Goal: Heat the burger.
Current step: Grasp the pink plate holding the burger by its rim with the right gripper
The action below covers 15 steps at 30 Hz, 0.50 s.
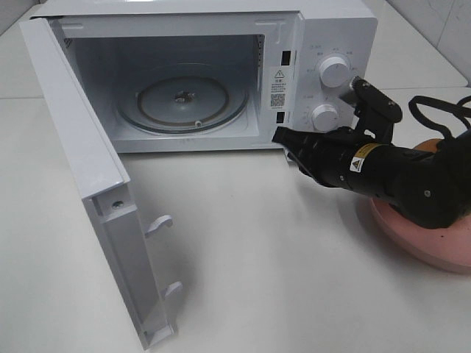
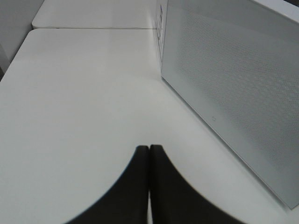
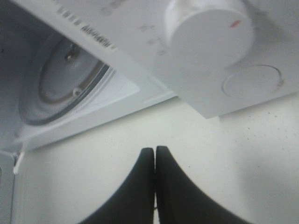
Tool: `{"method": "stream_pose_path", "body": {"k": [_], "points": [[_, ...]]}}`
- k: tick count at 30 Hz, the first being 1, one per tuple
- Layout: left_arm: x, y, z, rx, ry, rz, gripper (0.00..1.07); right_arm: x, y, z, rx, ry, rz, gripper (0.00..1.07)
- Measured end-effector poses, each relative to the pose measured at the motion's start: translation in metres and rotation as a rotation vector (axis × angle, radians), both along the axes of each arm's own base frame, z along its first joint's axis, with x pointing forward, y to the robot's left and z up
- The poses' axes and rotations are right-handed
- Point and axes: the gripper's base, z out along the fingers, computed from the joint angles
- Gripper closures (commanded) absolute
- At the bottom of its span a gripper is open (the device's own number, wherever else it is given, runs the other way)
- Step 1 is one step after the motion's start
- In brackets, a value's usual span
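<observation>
- The microwave (image 1: 324, 29) stands at the far side of the table (image 1: 294, 257). Its door (image 1: 81, 147) is swung wide to the left, and the glass turntable (image 1: 184, 103) inside is bare.
- The opening step looks done; loading has not begun.
- The right gripper (image 1: 283, 136) has its fingers pressed together and holds nothing. It hangs just in front of the microwave's lower right corner, below the lower knob (image 1: 324, 118).
- In the right wrist view the closed tips (image 3: 155, 151) point at the table beneath the control panel, touching nothing.
- The burger (image 1: 433, 147) is almost wholly hidden. Only an orange-brown sliver shows above the right arm at the right edge, which I take to be its bun.
- It seems to sit on the pink plate (image 1: 419, 235), whose rim shows beneath the arm, well to the right of the cavity.
- The left gripper (image 2: 149, 149) is also closed and empty, well above bare table beside a white meshed panel, probably the door's outer face. It is out of the high view.
- The next move, as I judge it, is for the right arm to draw back from the microwave front, part its fingers and swing right and nearer to the burger.
- It must grip the bun gently enough not to squash the layers, then lift clear of the plate.
- The carry then goes left through the opening to the turntable, minding the cavity's right edge.
</observation>
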Motion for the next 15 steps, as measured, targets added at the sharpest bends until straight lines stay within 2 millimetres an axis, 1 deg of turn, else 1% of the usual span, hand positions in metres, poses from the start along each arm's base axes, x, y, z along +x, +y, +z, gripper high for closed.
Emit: {"method": "stream_pose_path", "body": {"k": [1, 2, 3, 4, 5, 6, 7, 8, 9, 13, 15], "points": [[0.0, 0.0, 0.0, 0.0, 0.0, 0.0, 1.07, -0.002, 0.003, 0.0, -0.093, -0.049, 0.088, 1.06], [0.0, 0.0, 0.0, 0.0, 0.0, 0.0, 1.07, -0.002, 0.003, 0.0, -0.093, -0.049, 0.088, 1.06], [0.0, 0.0, 0.0, 0.0, 0.0, 0.0, 1.07, -0.002, 0.004, 0.0, -0.13, -0.069, 0.122, 1.06], [0.0, 0.0, 0.0, 0.0, 0.0, 0.0, 1.07, -0.004, 0.007, 0.0, -0.211, -0.116, 0.203, 1.06], [0.0, 0.0, 0.0, 0.0, 0.0, 0.0, 1.07, -0.004, 0.007, 0.0, -0.211, -0.116, 0.203, 1.06], [0.0, 0.0, 0.0, 0.0, 0.0, 0.0, 1.07, -0.006, 0.009, -0.001, -0.287, -0.162, 0.286, 1.06], [0.0, 0.0, 0.0, 0.0, 0.0, 0.0, 1.07, -0.007, 0.011, -0.001, -0.318, -0.177, 0.322, 1.06], [0.0, 0.0, 0.0, 0.0, 0.0, 0.0, 1.07, -0.007, 0.011, -0.001, -0.318, -0.177, 0.322, 1.06], [0.0, 0.0, 0.0, 0.0, 0.0, 0.0, 1.07, -0.01, 0.013, -0.003, -0.375, -0.195, 0.395, 1.06], [0.0, 0.0, 0.0, 0.0, 0.0, 0.0, 1.07, -0.013, 0.014, -0.007, -0.429, -0.183, 0.457, 1.05], [0.0, 0.0, 0.0, 0.0, 0.0, 0.0, 1.07, -0.012, 0.012, -0.011, -0.489, -0.121, 0.48, 1.05]]}}
